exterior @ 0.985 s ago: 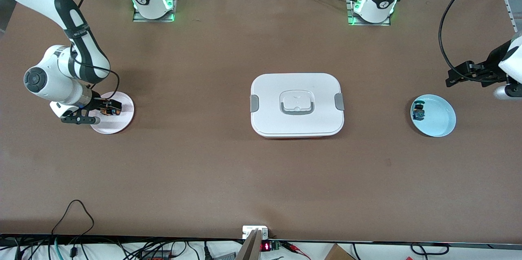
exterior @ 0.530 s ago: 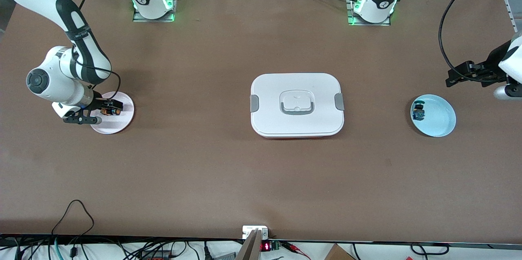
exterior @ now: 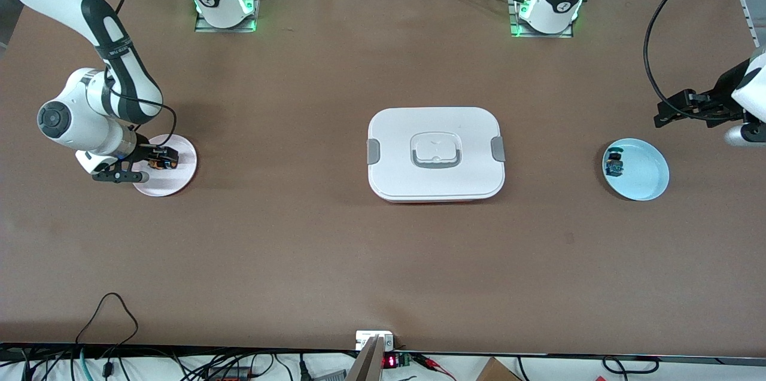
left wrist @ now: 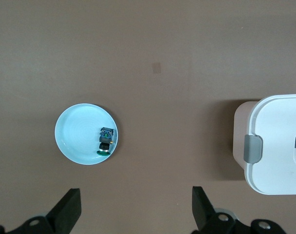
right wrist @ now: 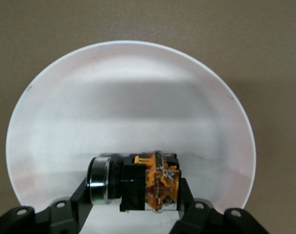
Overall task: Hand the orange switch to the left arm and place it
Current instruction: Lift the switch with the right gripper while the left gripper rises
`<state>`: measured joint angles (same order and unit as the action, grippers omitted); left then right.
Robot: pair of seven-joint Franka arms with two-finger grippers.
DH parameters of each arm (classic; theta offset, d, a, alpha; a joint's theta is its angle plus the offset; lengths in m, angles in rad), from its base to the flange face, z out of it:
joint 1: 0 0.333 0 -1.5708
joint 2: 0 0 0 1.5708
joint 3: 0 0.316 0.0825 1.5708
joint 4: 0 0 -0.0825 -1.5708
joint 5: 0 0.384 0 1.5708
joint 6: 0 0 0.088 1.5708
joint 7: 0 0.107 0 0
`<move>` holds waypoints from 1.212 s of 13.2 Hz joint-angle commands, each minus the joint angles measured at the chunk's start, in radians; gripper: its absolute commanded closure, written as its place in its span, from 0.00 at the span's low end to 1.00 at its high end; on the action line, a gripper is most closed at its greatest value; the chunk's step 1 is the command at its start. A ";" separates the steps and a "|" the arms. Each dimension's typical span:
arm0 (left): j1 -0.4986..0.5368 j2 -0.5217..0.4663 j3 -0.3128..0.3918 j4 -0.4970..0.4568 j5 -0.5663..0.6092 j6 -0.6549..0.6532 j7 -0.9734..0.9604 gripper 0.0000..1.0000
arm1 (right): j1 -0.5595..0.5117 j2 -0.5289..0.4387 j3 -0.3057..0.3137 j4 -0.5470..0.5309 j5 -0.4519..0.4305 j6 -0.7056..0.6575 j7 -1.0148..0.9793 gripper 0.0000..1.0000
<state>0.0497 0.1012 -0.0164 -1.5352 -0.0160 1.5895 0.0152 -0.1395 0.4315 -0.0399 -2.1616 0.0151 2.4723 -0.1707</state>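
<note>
The orange switch (exterior: 160, 161) lies on its side on a pale pink plate (exterior: 175, 182) at the right arm's end of the table. My right gripper (exterior: 161, 162) is down on that plate, shut on the orange switch. In the right wrist view both fingers press the switch (right wrist: 138, 183) at its round cap and at its orange end, with the right gripper (right wrist: 134, 195) around it. The white box (exterior: 435, 154) stands mid-table. My left gripper (exterior: 658, 116) hangs open over bare table beside a light blue plate (exterior: 646, 182), and the left arm waits.
A small blue-and-green switch (exterior: 614, 164) lies in the light blue plate (left wrist: 77, 134). The left wrist view shows that switch (left wrist: 105, 141), the box's corner with a grey clip (left wrist: 252, 148), and the open left gripper (left wrist: 137, 209) over brown tabletop. Cables run along the table's front edge.
My right gripper's fingers have closed on the orange switch on the pink plate. The left arm has not moved.
</note>
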 commanded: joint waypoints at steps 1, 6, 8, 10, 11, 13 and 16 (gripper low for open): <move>0.002 0.009 0.001 0.027 -0.012 -0.022 -0.004 0.00 | -0.006 -0.016 0.023 0.066 0.009 -0.149 -0.019 0.89; 0.002 0.009 0.001 0.026 -0.012 -0.023 -0.004 0.00 | -0.003 -0.066 0.055 0.173 0.009 -0.376 -0.118 0.89; 0.002 0.009 0.001 0.026 -0.012 -0.023 -0.004 0.00 | 0.000 -0.076 0.098 0.257 0.008 -0.485 -0.121 0.96; 0.002 0.009 0.000 0.027 -0.012 -0.023 -0.006 0.00 | 0.012 -0.097 0.104 0.333 0.008 -0.582 -0.140 0.99; 0.001 0.009 0.000 0.027 -0.012 -0.022 -0.006 0.00 | 0.012 -0.111 0.121 0.357 0.009 -0.614 -0.168 1.00; 0.001 0.008 -0.002 0.030 -0.013 -0.022 -0.003 0.00 | 0.014 -0.135 0.165 0.431 0.016 -0.691 -0.220 1.00; 0.009 0.014 0.009 0.082 -0.085 -0.016 0.015 0.00 | 0.030 -0.177 0.228 0.505 0.147 -0.754 -0.220 1.00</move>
<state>0.0498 0.1012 -0.0160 -1.5119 -0.0427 1.5907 0.0152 -0.1194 0.2811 0.1605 -1.6972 0.0907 1.7617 -0.3677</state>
